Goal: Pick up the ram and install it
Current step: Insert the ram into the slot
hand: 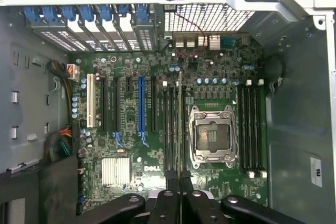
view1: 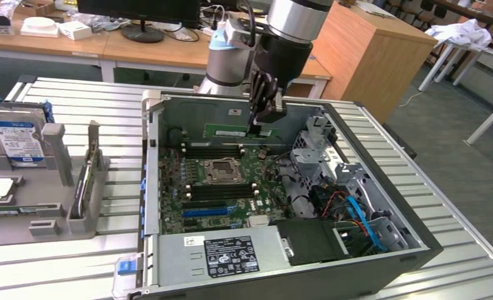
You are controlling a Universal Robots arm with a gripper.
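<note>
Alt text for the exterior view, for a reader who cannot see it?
A robot arm's gripper holds the ram over the motherboard inside an open computer case on a slatted table. A hard drive stands in a grey rack at the exterior view's left.

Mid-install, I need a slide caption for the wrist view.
Gripper holds the ram edge-on over the black memory slots, between the long blue slot and the CPU socket.
</note>
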